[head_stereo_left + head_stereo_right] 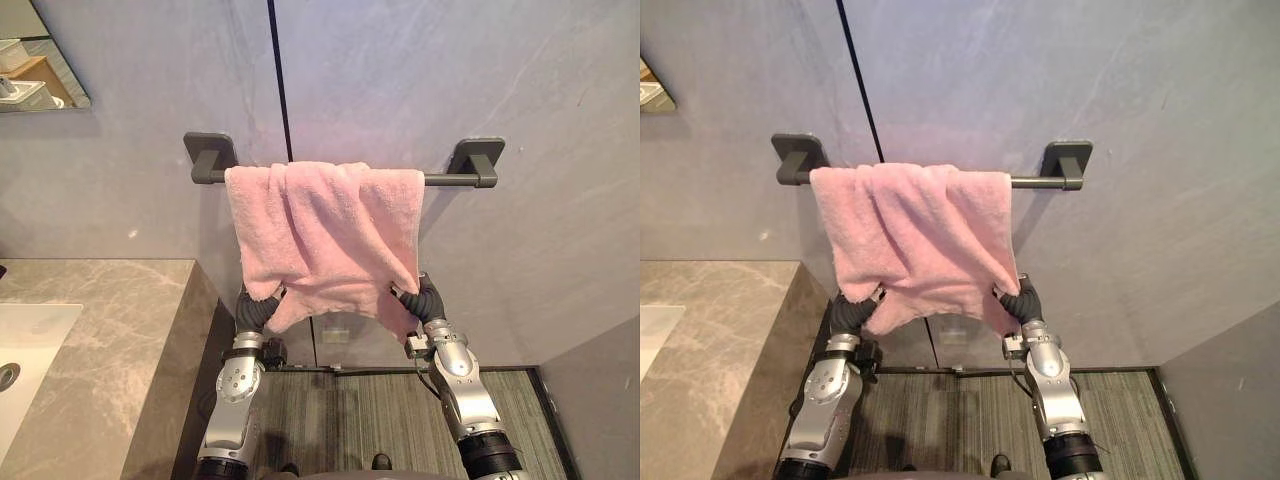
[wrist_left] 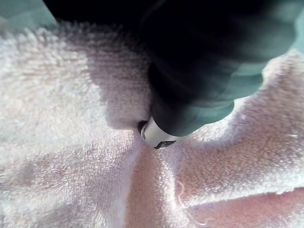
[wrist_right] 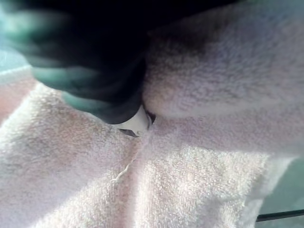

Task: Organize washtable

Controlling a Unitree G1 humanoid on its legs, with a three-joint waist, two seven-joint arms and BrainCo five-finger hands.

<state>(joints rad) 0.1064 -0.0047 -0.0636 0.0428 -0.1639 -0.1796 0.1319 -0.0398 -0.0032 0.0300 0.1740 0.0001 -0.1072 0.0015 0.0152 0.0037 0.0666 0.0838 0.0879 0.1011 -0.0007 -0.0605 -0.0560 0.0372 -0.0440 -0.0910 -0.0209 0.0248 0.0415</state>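
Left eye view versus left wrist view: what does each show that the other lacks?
Left eye view, not wrist view: the towel bar, the marble counter, and the right hand at the lower edge of the pink towel. Left wrist view, not eye view: the cloth's pile up close, creased where the left hand meets it. Both: the pink towel and the left hand.

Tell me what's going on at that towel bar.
The robot is working on a pink towel draped over the dark wall bar. Its left hand and right hand are up at the towel's lower corners, buried in the cloth, so any grip is hidden. The towel hangs bunched and uneven, right of the marble counter.
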